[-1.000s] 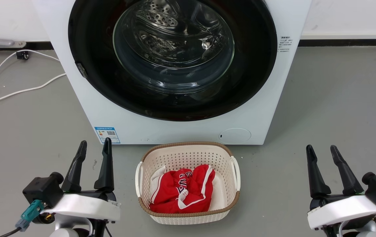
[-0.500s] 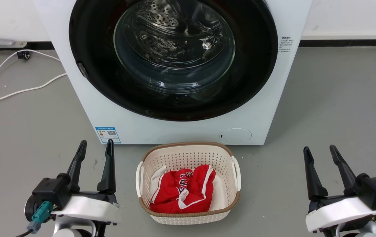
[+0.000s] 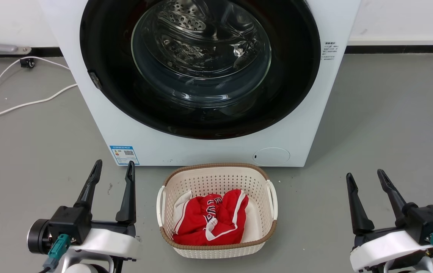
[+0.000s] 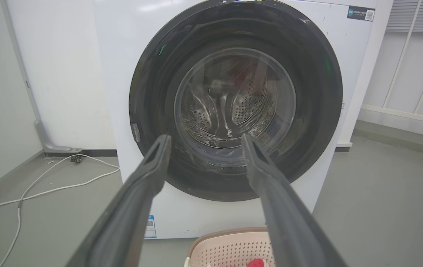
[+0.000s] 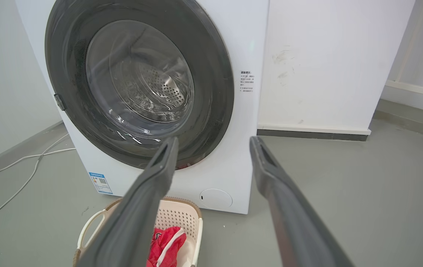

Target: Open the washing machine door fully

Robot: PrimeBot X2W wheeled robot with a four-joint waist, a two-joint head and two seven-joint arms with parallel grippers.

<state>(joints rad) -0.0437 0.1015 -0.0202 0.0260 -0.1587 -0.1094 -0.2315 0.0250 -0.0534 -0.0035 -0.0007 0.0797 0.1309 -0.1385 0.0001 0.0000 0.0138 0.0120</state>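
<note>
Glossy black washing machine door (image 3: 200,64): seated flush in front of white washing machine (image 3: 133,132), not swung out. Perforated steel drum (image 3: 186,22) visible through bulging glass centre. Small grey tab (image 3: 94,80) at door's left edge.

Right of door: block of small print (image 3: 329,50), too small to read. Lower left of machine front: blue-bordered sticker (image 3: 124,155) with QR code, text illegible. Lower right: round cover (image 3: 271,156). Left wrist view: dark sticker (image 4: 360,13) with QR code at machine's top right corner.

Just in front of machine: cream perforated basket (image 3: 216,171), brown rim, holding red garment (image 3: 211,218) with white trim. White cable (image 3: 23,104) on grey floor (image 3: 391,113), left.

Left gripper (image 3: 114,162) low left, fingers spread, holding nothing, well short of door. Right gripper (image 3: 364,172) low right, likewise spread and empty.

Versus a second ago: left wrist rolled, inner finger nearer basket; right gripper shifted slightly left and down. Door and basket unchanged.
</note>
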